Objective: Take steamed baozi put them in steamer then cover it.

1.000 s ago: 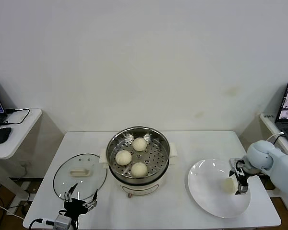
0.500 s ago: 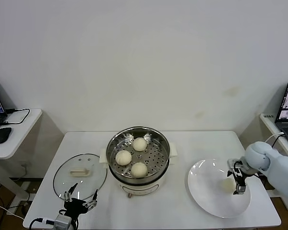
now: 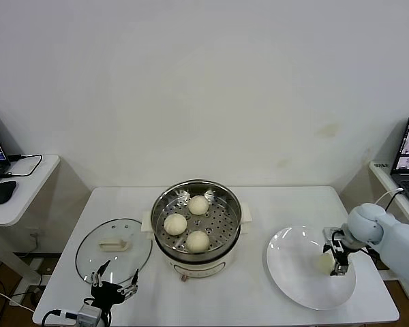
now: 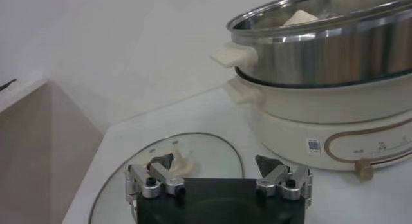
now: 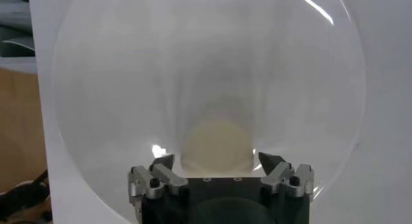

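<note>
Right tool [image 3: 334,261] down over white plate [image 3: 293,272], right of steamer [image 3: 197,228]; fingers [image 5: 273,164] either side of last baozi [image 3: 325,261], touching or not: can't tell. Left tool [image 3: 113,283] released, parked front-left of steamer, just past cover's near edge. Surface [image 3: 252,306] carries all. Cover [image 3: 114,248] flat, left of steamer. Three baozi [image 3: 198,240] inside steamer on tray.

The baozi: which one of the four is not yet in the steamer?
The baozi on the white plate, between the right gripper's fingers; the other three lie inside the steamer.
</note>
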`<state>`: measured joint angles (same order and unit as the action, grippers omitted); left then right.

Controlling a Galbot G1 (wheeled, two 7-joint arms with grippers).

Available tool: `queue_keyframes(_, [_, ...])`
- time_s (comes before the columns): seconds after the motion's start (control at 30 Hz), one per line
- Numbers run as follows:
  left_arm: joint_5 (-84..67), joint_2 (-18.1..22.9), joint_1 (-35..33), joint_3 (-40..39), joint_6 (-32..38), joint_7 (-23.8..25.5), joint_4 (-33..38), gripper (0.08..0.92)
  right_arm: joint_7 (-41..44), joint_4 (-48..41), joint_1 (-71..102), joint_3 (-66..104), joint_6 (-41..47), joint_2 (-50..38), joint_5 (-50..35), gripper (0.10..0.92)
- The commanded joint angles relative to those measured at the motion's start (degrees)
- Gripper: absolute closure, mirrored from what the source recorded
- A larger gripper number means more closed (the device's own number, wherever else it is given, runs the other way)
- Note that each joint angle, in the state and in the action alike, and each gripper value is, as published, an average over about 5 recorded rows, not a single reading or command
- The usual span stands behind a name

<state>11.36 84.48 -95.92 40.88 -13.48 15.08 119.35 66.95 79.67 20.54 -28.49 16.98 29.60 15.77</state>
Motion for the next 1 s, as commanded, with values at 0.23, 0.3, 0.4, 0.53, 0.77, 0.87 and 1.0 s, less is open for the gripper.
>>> queue_keyframes(0.23, [0.11,0.14,0.09,-0.42,-0.05,-0.09,0.22,0.177,-0.19,1.58,-2.46,-0.33,1.49,-1.4,-1.28,0.446])
queue_keyframes(0.3, [0.11,0.19,0.18,-0.52,-0.04,-0.11,0.22,0.177,-0.02,2.29,-4.94,-1.34,2.14,-1.91,-2.47,0.451])
queue_keyframes(0.4, [0.33,0.25,0.42,-0.72,0.02,-0.19,0.22,0.177,0.54,3.71,-11.56,-5.31,3.37,-2.52,-6.02,0.457])
queue_keyframes(0.53, [0.71,0.23,0.81,-0.83,0.14,-0.25,0.31,0.177,1.91,5.54,-23.27,-11.55,5.58,-2.0,-12.69,0.459])
queue_keyframes(0.77, [0.15,0.07,1.3,-0.44,0.16,-0.11,1.28,0.177,4.26,6.99,-43.71,-22.01,10.4,4.84,-25.18,0.457])
queue_keyframes(0.87, [0.08,0.05,1.83,-0.05,0.26,-0.18,1.5,0.177,4.8,6.65,-49.95,-25.24,12.83,9.18,-29.99,0.457])
queue_keyframes(1.0, [-0.39,-0.32,2.49,0.61,0.32,-0.24,1.65,0.177,4.83,5.21,-56.14,-30.26,14.72,15.38,-34.42,0.457])
